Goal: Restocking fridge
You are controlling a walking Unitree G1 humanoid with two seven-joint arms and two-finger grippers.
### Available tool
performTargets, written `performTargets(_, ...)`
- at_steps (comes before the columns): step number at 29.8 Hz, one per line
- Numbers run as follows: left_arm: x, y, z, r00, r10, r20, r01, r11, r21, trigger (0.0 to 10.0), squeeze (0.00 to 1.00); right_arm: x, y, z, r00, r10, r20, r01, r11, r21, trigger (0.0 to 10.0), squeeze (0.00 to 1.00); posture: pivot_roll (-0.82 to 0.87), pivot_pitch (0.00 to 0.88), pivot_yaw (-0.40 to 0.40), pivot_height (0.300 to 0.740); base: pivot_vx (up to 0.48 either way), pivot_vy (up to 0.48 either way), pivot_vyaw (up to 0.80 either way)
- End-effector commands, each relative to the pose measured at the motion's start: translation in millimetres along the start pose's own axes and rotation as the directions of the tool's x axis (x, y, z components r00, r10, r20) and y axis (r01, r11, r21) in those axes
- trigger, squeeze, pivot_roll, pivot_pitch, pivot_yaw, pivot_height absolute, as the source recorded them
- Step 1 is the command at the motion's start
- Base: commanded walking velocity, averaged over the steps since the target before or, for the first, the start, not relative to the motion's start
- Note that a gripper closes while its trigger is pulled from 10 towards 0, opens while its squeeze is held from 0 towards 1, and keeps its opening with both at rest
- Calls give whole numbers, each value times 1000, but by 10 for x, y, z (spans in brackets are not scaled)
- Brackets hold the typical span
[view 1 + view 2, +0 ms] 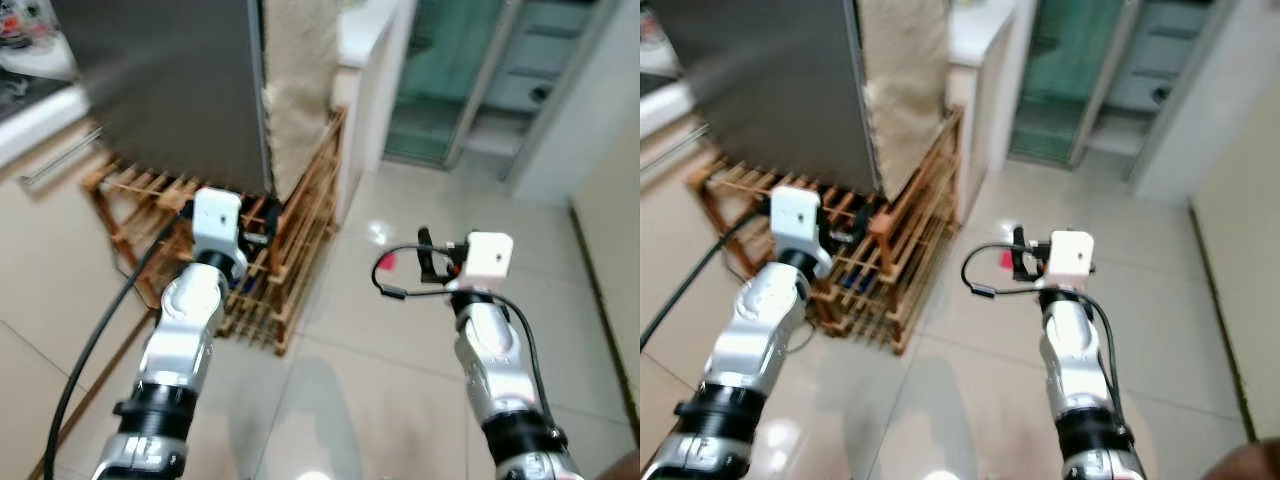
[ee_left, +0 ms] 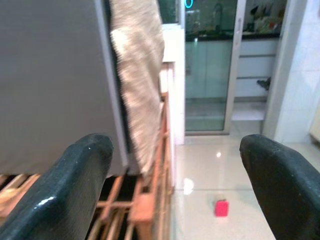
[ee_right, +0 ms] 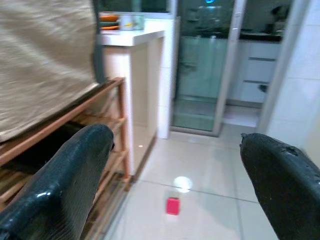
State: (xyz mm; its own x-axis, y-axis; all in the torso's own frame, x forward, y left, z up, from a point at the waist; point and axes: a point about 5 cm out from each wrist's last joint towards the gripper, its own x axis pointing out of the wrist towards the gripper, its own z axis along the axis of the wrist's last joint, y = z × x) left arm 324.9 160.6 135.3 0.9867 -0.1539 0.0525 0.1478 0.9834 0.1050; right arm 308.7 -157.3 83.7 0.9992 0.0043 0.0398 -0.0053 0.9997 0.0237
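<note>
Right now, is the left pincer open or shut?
Open. The left pincer has its two black fingers spread wide apart, with floor showing between them and nothing held.

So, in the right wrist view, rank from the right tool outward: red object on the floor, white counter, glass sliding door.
1. Red object, on the tiled floor just ahead.
2. White counter, beyond the wooden rack.
3. Glass sliding door, farthest back.
</note>
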Motion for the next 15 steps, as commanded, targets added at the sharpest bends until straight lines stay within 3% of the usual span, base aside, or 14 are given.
performTargets(1,34,-29,34,1000,3,9,-3,1000,-8,10000,0,19,-52,47,1000,-17,22,17,1000,-16,10000,0,-69,0,14,740,480,0,0)
performTargets(6,57,36,37,997,78,-6,-78,995,-54,10000,0,8,-44,49,1000,-6,28,7,999,-34,10000,0,-78,0,12,740,455,0,0)
performTargets(12,60,20,28,997,79,-15,-79,996,-40,10000,0,17,-52,64,999,-1,33,2,999,-44,10000,0,-83,0,13,740,442,0,0)
performTargets(15,59,28,17,995,94,-26,-96,994,-53,10000,0,18,-62,60,1000,-2,31,3,999,-47,10000,0,-84,0,15,740,370,298,0)
